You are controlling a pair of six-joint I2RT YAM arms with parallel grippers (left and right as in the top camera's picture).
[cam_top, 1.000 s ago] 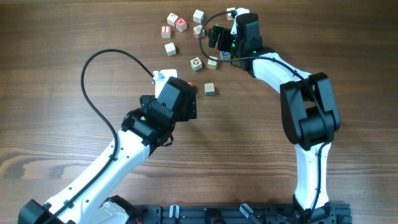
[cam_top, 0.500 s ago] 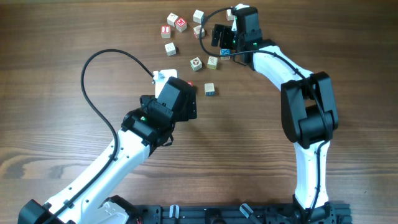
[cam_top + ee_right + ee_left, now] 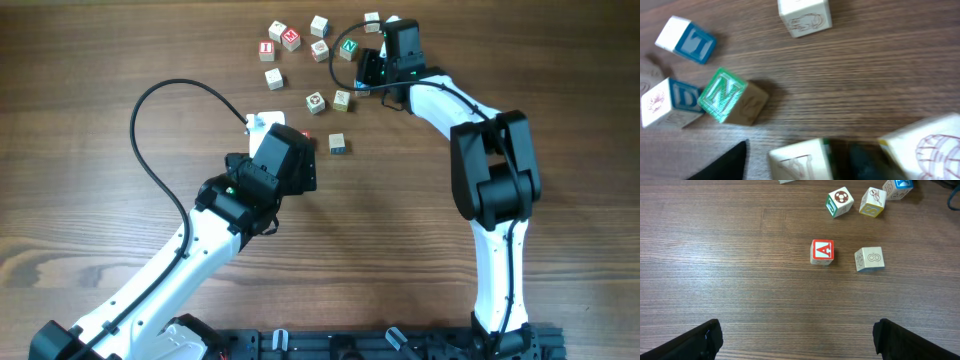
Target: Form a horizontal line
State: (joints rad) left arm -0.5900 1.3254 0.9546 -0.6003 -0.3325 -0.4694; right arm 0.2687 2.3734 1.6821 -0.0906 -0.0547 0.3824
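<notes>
A red A cube [image 3: 822, 252] and a pale cube with a faint blue mark [image 3: 869, 259] stand side by side with a small gap; the pale one also shows in the overhead view [image 3: 338, 144]. My left gripper [image 3: 800, 345] is open and empty, just short of them. In the overhead view it sits over the red cube [image 3: 306, 134]. My right gripper [image 3: 368, 70] is among the loose cubes at the back. It is open, with a pale cube [image 3: 800, 160] between its fingers and a gap on the left side. A green N cube [image 3: 722, 95] lies just beyond.
Loose letter cubes lie scattered at the back [image 3: 290, 39], [image 3: 272, 77]. A soccer-ball cube [image 3: 840, 202] and a yellow-edged cube [image 3: 872, 202] lie beyond the red A. Blue T [image 3: 687, 40] and blue D [image 3: 672, 102] cubes lie left of the right gripper. A black cable [image 3: 150, 130] loops at left.
My right gripper has moved right and down, uncovering the green N cube. The left arm has not moved.
</notes>
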